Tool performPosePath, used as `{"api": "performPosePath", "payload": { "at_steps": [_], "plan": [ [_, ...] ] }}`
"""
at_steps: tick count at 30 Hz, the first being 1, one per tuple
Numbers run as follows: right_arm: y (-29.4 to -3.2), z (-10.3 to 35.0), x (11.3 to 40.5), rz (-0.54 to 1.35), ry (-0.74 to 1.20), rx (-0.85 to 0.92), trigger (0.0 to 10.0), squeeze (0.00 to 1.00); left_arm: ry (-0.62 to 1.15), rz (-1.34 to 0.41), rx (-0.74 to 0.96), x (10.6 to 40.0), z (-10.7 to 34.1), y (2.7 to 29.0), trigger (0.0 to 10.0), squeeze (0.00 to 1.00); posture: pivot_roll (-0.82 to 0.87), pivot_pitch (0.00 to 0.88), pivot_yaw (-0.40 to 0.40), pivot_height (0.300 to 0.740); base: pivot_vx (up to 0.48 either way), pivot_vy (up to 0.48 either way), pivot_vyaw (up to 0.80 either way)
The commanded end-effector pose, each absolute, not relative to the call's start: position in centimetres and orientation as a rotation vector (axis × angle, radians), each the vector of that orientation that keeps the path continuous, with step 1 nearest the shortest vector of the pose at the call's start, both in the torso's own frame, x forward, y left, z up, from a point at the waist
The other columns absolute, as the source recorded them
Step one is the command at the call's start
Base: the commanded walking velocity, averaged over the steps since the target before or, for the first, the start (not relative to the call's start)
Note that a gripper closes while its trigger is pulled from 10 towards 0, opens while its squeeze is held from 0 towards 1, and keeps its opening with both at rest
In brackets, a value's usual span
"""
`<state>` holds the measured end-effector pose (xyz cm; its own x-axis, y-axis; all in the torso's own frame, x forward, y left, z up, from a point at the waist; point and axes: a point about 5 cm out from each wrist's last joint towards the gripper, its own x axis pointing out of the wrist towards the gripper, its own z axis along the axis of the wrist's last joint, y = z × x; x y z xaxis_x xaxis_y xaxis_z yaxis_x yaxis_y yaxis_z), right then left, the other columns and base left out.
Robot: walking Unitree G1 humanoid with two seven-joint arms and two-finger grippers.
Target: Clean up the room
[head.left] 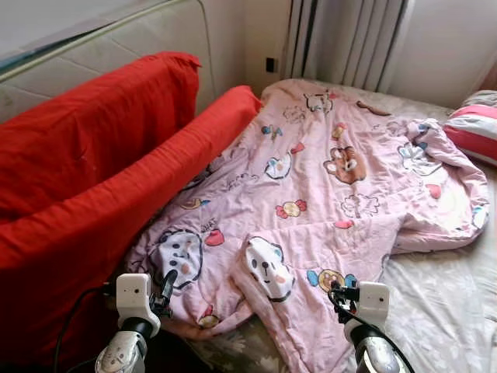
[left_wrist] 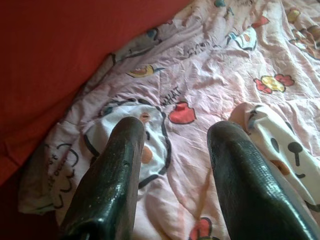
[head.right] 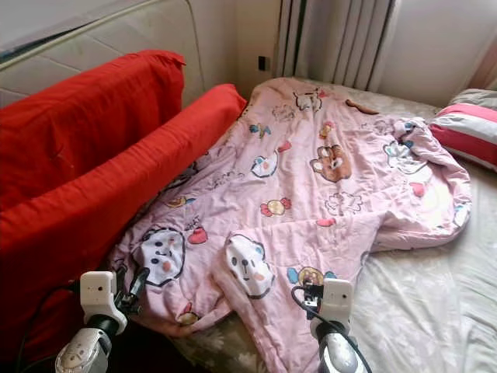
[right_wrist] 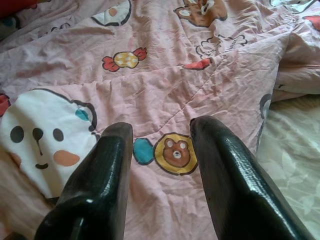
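One pink cartoon-print quilt (head.left: pixel 326 186) spread beyond the four black fingers (left_wrist: pixel 112 175) (two per gripper), two red cushions (head.left: pixel 85 132) to the left of them, one striped pillow (head.left: pixel 475 128) far off to their right, one bed (head.left: pixel 443 303), one curtain (head.left: pixel 349 39).

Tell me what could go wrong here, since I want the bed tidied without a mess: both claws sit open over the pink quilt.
1. The pink quilt lies crumpled and folded over itself near the left claw and right claw; a pinch may catch only one layer, so it could bunch rather than spread.
2. Its edge lies against the red cushion; pulling may drag that along.
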<state>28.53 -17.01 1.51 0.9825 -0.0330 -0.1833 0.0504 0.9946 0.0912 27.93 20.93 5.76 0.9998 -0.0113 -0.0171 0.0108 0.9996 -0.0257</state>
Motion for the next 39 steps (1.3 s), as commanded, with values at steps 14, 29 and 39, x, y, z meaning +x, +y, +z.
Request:
{"api": "performPosePath", "payload": {
  "at_steps": [14, 29, 39],
  "plan": [
    [-16.4, 1.2, 28.1, -0.029, 0.193, 0.103, 10.0, 0.00, 0.032, -0.016, -0.030, 27.7, 5.9, 20.7, 10.0, 0.00, 0.01, 0.224, 0.028, 0.675, 0.000, 0.000, 0.00],
    [-15.4, 1.2, 28.1, 0.030, 0.193, 0.097, 10.0, 0.00, 0.037, -0.023, -0.027, 27.8, 6.1, 20.6, 10.0, 0.00, 0.01, 0.230, 0.033, 0.635, 0.000, 0.000, 0.00],
    [-15.3, 1.0, 28.0, 0.026, 0.209, 0.100, 10.0, 0.00, 0.040, -0.027, -0.026, 27.8, 6.1, 20.5, 10.0, 0.00, 0.01, 0.228, 0.035, 0.635, 0.000, 0.000, 0.00]
  ]
}}
